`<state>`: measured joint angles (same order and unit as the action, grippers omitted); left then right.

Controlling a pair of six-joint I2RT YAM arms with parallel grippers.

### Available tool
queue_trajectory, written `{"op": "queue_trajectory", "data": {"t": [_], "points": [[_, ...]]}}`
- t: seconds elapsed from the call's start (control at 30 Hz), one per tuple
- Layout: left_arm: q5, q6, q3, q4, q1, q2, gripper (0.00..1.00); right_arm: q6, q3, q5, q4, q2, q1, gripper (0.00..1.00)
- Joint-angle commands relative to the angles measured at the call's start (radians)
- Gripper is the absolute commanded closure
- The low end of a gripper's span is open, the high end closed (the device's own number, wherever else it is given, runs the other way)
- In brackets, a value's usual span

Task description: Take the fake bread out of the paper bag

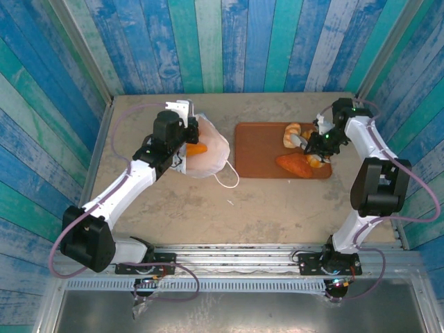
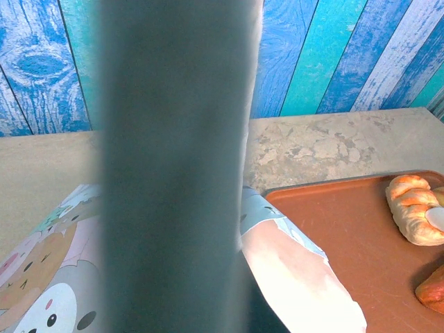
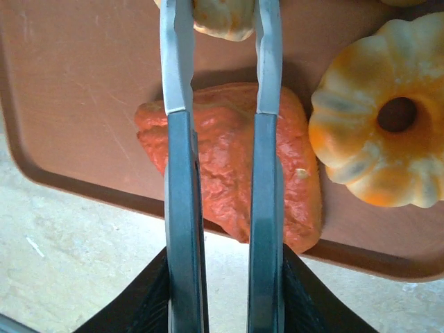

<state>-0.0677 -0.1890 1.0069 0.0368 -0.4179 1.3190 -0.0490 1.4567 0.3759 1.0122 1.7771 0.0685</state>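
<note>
orange bread (image 1: 197,149) lies inside the paper bag (image 1: 216,154) (image 1: 182,154) left of centre, just beside your clenched left pincer. your right pincer (image 1: 313,148), parted and empty, hangs over the tray (image 1: 253,149) at right.

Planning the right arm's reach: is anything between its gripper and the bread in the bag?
No: the bag is open toward the right gripper. The orange bread shows at its left side, by the left gripper, so the bag's open mouth lies between it and the right gripper over the tray.

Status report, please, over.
Left tool shut on paper bag rim. Right tool over tray, tips flanking small bun, grip unclear. One orange loaf in bag.
</note>
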Motion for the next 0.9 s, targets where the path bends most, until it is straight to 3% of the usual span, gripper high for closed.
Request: {"op": "queue_trajectory", "data": {"t": [0.0,0.27,0.87], "points": [[0.020,-0.012,0.002,-0.046,0.003,-0.055,1.00,-0.006,-0.006,0.083,0.006,-0.030,0.008,0.65],[0.018,-0.011,0.001,-0.046,0.003,-0.050,1.00,0.024,-0.032,0.012,0.010,-0.034,0.014,0.63],[0.028,-0.012,0.004,-0.046,0.002,-0.050,1.00,0.049,-0.045,-0.002,0.011,-0.074,0.041,0.54]]}}
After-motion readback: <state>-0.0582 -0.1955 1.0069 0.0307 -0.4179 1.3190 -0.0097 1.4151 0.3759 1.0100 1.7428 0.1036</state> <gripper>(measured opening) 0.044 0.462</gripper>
